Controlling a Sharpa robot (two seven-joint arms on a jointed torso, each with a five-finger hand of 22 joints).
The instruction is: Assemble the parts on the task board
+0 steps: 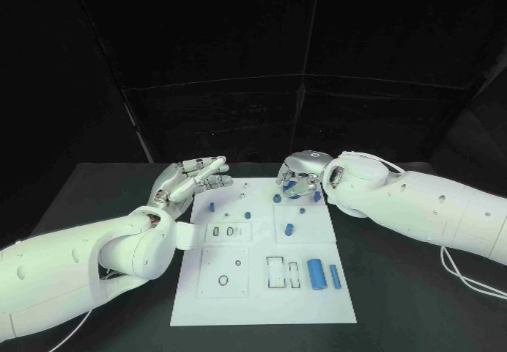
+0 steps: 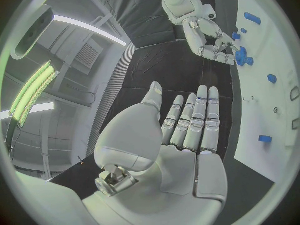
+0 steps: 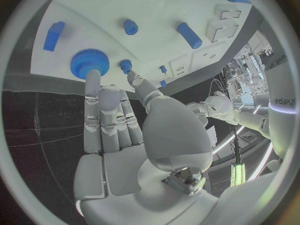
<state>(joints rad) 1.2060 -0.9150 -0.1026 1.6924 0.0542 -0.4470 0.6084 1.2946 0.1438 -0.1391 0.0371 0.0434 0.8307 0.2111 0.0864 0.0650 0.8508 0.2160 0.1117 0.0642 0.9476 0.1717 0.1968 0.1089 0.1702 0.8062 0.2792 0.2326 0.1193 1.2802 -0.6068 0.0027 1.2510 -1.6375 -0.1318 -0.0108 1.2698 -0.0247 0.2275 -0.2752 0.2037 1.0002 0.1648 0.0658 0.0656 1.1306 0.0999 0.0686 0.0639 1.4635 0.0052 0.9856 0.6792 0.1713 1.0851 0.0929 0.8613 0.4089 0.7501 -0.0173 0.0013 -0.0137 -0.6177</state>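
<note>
The white task board (image 1: 264, 301) lies in the middle of the table. My right hand (image 1: 301, 172) hovers over its far edge with its fingers bent; one fingertip (image 3: 92, 77) touches a large blue gear (image 3: 89, 62) lying on the board, and a small blue gear (image 3: 125, 64) sits beside the thumb. My left hand (image 1: 195, 180) is raised at the board's far left corner, fingers (image 2: 197, 117) stretched out and holding nothing. The right hand (image 2: 215, 42) and the large gear (image 2: 240, 56) also appear in the left wrist view. Two long blue cylinders (image 1: 315, 273) lie at the board's near right.
More blue parts sit on the board: a cylinder (image 1: 291, 230), small pegs (image 1: 248, 215) and a block (image 3: 54, 36). Empty slots (image 1: 225, 232) and a ring outline (image 1: 224, 280) mark the board. A white cable (image 1: 465, 275) lies on the black table at the right.
</note>
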